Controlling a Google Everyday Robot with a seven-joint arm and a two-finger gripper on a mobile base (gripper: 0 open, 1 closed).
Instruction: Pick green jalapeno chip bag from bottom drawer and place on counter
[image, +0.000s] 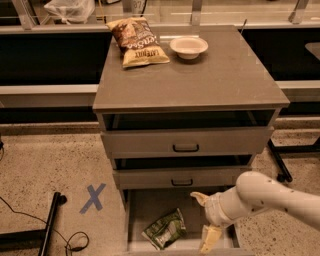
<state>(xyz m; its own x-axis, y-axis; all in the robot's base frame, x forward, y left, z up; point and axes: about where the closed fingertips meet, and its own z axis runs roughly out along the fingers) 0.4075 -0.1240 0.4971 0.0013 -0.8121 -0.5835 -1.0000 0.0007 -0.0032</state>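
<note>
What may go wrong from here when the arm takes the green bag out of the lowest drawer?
1. The green jalapeno chip bag lies flat on the bottom drawer floor, left of the open tool; the fingers might slide off it.
2. The middle drawer front sits just above the tool, so lifting up might strike it.

Dim, warm light from above: faint sheen on the counter (225, 75) near the back edge, deep shadow in the gaps above the two upper drawers (150, 142), and the pale gripper (198, 222), fingers spread, over the right side of the bottom drawer (150, 210), shows bright.
</note>
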